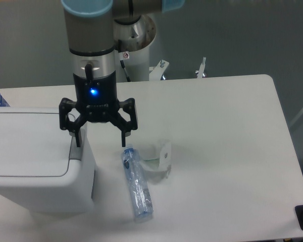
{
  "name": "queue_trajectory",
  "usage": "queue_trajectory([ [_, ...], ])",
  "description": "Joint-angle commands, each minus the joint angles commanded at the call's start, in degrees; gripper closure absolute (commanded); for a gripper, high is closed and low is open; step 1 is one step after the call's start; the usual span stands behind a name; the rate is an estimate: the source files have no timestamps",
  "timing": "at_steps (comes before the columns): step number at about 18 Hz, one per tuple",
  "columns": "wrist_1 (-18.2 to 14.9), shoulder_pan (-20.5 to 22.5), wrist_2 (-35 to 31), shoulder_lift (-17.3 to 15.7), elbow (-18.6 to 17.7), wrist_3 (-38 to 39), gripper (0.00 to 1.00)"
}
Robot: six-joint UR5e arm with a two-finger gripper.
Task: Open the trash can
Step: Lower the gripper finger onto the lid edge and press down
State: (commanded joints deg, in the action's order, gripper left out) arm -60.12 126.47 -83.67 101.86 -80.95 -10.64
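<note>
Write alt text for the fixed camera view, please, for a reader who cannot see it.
An open two-finger gripper hangs over the right edge of a closed white trash can, one finger above its grey button tab. A clear plastic bottle lies on the white table beside a crumpled clear wrapper.

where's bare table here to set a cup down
The widest bare stretch of the table lies right of the clear plastic piece, out to the far right edge. It is crowded at left: trash can, bottle and the open gripper over the bin's right edge.
</note>
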Motion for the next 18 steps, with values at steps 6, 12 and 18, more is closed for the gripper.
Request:
queue_trajectory([
  [6,0.0,0.0,-0.09,0.0,-0.88,0.0,0.0],
  [12,0.0,0.0,-0.35,-0.08,-1.67,-0.09,0.0],
  [18,0.0,0.0,-0.35,0.0,-1.76,0.0,0.0],
])
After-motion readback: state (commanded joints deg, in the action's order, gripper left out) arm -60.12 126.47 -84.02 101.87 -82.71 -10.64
